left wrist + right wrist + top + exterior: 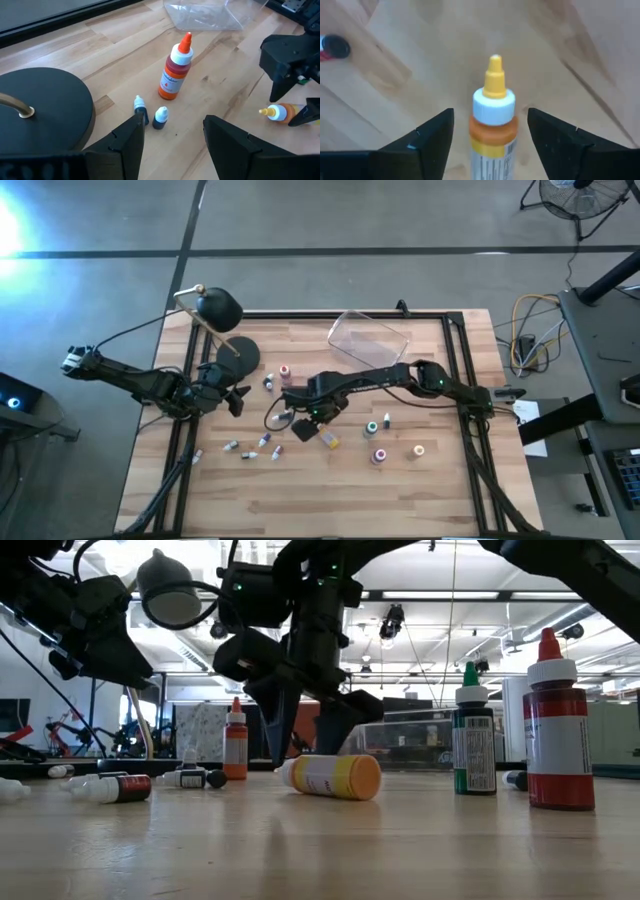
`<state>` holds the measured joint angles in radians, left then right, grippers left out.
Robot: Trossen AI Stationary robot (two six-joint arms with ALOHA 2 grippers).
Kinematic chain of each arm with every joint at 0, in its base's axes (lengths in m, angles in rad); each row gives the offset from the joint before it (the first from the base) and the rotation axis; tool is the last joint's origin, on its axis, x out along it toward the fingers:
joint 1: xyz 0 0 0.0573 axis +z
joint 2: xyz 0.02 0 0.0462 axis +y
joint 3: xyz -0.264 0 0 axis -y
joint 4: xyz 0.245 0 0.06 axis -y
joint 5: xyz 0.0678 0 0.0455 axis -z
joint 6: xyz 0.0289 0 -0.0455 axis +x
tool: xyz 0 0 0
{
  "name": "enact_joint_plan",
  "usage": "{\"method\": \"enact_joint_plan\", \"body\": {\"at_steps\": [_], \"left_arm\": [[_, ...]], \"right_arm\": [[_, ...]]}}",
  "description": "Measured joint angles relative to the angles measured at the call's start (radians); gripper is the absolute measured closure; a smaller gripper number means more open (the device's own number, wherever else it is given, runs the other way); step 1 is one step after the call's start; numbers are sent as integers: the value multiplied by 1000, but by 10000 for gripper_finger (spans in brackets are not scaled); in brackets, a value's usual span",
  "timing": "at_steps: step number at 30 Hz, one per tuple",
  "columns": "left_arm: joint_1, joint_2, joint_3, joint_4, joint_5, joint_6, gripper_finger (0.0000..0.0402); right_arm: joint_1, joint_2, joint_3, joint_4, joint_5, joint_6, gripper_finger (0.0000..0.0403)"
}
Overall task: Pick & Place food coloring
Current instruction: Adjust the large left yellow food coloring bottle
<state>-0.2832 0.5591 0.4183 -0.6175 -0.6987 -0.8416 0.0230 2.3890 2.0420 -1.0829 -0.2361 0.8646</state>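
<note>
A yellow-bodied food coloring bottle (492,131) with a white collar and yellow tip lies on its side on the wood (328,440) (330,777). My right gripper (490,112) is open, its fingers standing on either side of the bottle's cap end with gaps showing, just left of the bottle (312,430) (310,745). My left gripper (172,150) is open and hovers by the lamp base (240,395), near an upright orange bottle (175,72) and two small blue-capped bottles (141,107) (160,117).
The clear tub (368,340) sits at the far middle. The black lamp's base (240,355) and head (218,308) are far left. Upright bottles stand right of the gripper (372,427) (378,455) (418,450). Several small ones lie to the near left (250,450).
</note>
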Motion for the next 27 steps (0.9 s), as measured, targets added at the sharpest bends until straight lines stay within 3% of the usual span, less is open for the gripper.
{"method": "enact_joint_plan", "body": {"at_steps": [20,24,27], "left_arm": [[0,0,-1,0,-2,0,225],[0,0,-13,0,-2,-3,225],[0,0,-17,0,-2,-16,225]], "right_arm": [[-3,0,-63,68,24,22,293],[-3,-1,-63,70,29,20,296],[-1,-4,-47,69,108,21,296]]}}
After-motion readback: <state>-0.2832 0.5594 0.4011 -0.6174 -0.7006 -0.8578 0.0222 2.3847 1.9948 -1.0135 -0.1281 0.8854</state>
